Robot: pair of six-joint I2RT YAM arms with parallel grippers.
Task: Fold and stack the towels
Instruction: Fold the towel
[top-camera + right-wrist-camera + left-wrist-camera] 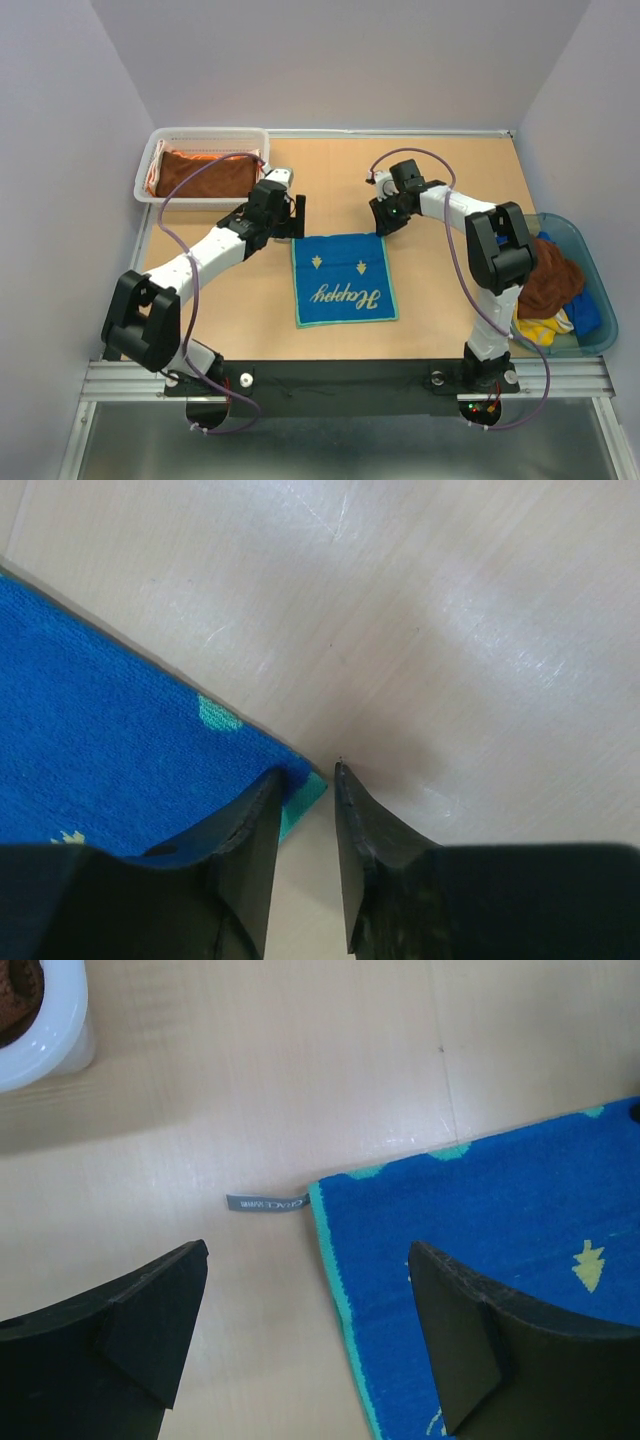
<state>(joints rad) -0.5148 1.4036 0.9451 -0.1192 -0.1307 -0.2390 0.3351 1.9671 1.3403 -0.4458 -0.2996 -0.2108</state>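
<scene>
- The left arm (200, 258) and right arm (447, 204) share one build: white tube links between chunky black joint housings (145, 322).
- A thin purple-grey cable (163, 205) trails loosely along each arm.
- The left gripper (308, 1252) and right gripper (310, 772) each carry two matte black, wedge-shaped fingers (150, 1330).
- The bases stand on a black plate (330, 386) over a ribbed silver rail (120, 380).
- Small red and green lights (478, 408) glow below the right base.

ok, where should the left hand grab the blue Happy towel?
Probably its far-left corner, by the grey label. The blue towel lies flat, so drop the open left hand straight down, straddling the teal edge, and pinch the corner.
</scene>
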